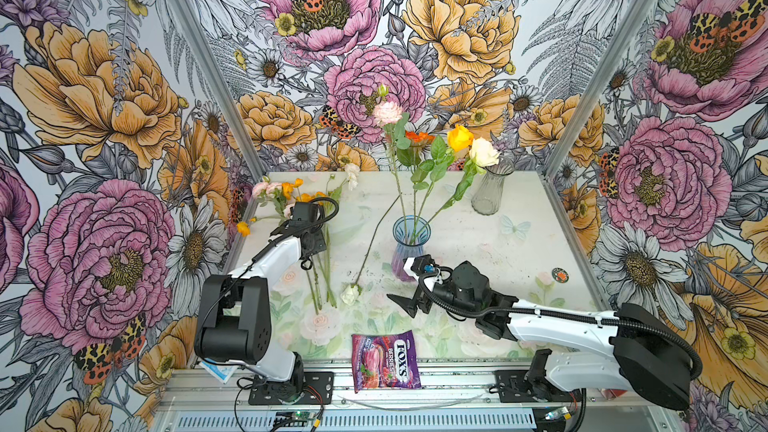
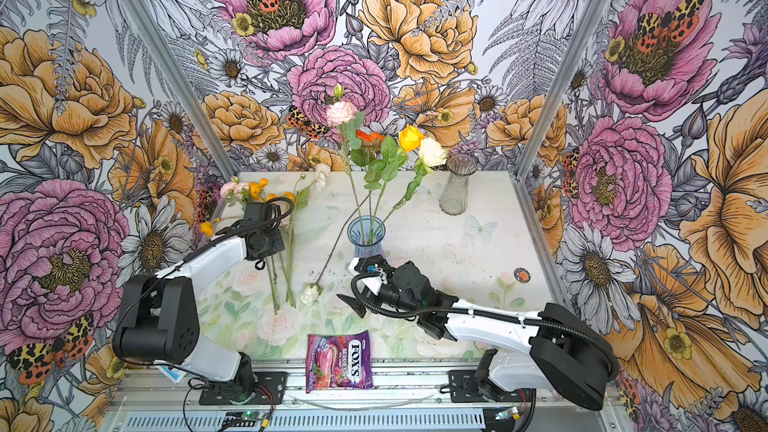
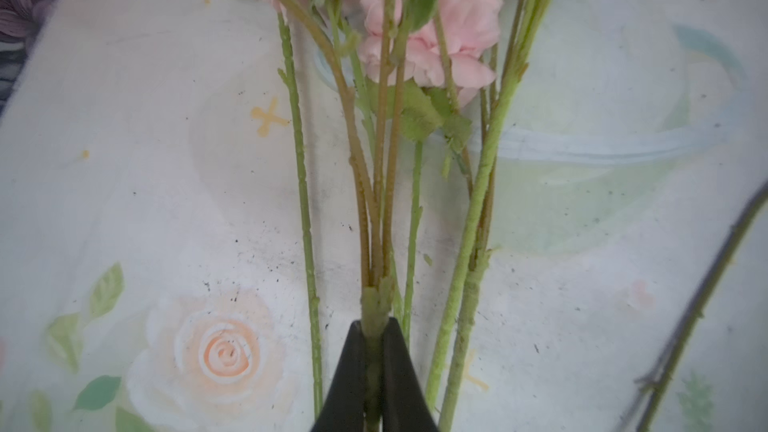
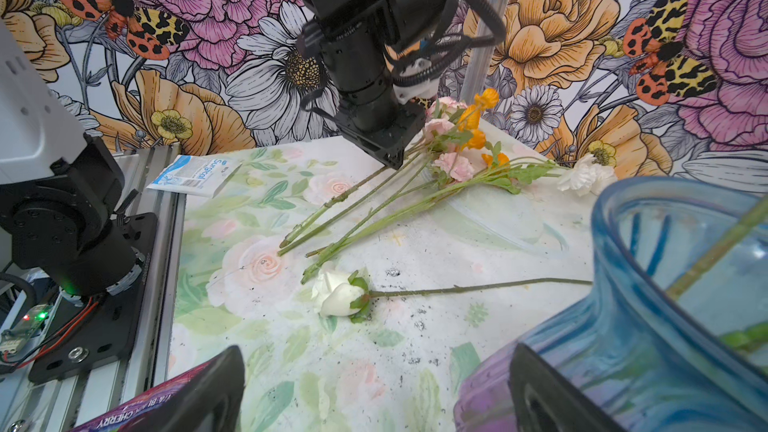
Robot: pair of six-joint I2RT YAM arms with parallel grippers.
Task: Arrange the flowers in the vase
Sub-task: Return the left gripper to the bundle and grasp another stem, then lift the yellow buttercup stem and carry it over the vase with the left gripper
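Watching the left wrist feed, I am seeing the left pincer point(image 3: 374, 328) clamping narrow on one green stem point(image 3: 376, 305). It is gripping it within the bunch of flowers point(image 1: 291, 201) lying flat on the table point(image 1: 498, 251), off to the left of the blue vase point(image 1: 409, 243). Just past the jaws the stem is branching into stalks that run past a pink bloom point(image 3: 453, 35).

A pink carnation point(image 1: 387, 113), a yellow rose point(image 1: 459, 137) and a cream rose point(image 1: 483, 152) are standing in the vase, leaning up and away. A white rose point(image 1: 350, 293) is lying alone to the vase's front left, its stalk running past the vase's left side.

The right pincer point(image 1: 409, 288) is hanging wide and holding nothing, just in front of the vase's base. Whether it is touching the glass I cannot tell.
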